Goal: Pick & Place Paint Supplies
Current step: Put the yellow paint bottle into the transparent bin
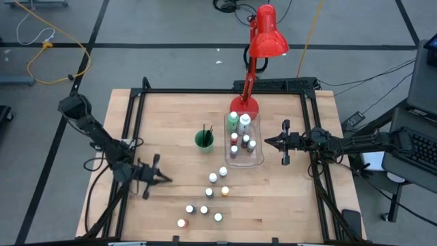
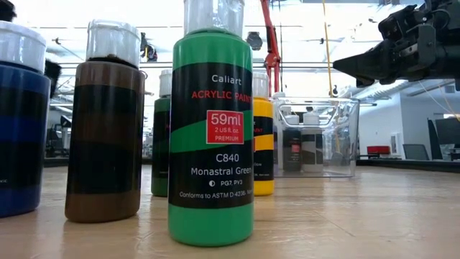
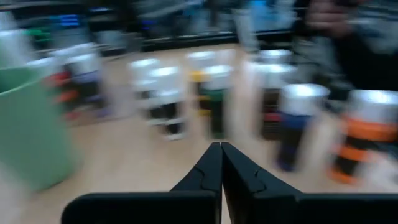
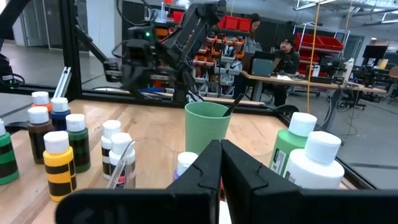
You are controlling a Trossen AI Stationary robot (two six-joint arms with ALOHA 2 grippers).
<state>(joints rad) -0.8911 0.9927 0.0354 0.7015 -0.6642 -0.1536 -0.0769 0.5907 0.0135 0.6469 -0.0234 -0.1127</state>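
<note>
Eight small paint bottles [image 1: 213,177] stood loose on the desk [image 1: 164,116], strung from mid-desk toward its near edge, each upright so its long axis ran vertical. They lay to the inner side of the left pincer [image 1: 164,180], which pointed at them from several bottle-widths short of the nearest of the group. In the left wrist view its fingers [image 3: 205,174] were pressed together tip to tip, holding nothing, with the capped bottles straight ahead.

More bottles, among them the two larger ones [image 1: 233,120], already sat in the clear bin [image 1: 260,154] near the base of the red lamp [image 1: 268,33]. Dark-handled brushes [image 1: 206,130] stood in the green cup [image 1: 204,140] just beside the bin.

The right pincer [image 1: 268,142] hovered at the bin's outer side, pointing inward. Its fingers [image 4: 208,165] were likewise closed and empty, and the loose bottles lay well apart from it.

By these positions the left arm was much the nearer to the remaining bottles, and its pincer would likely need to spread before closing around an upright body below the white cap.
</note>
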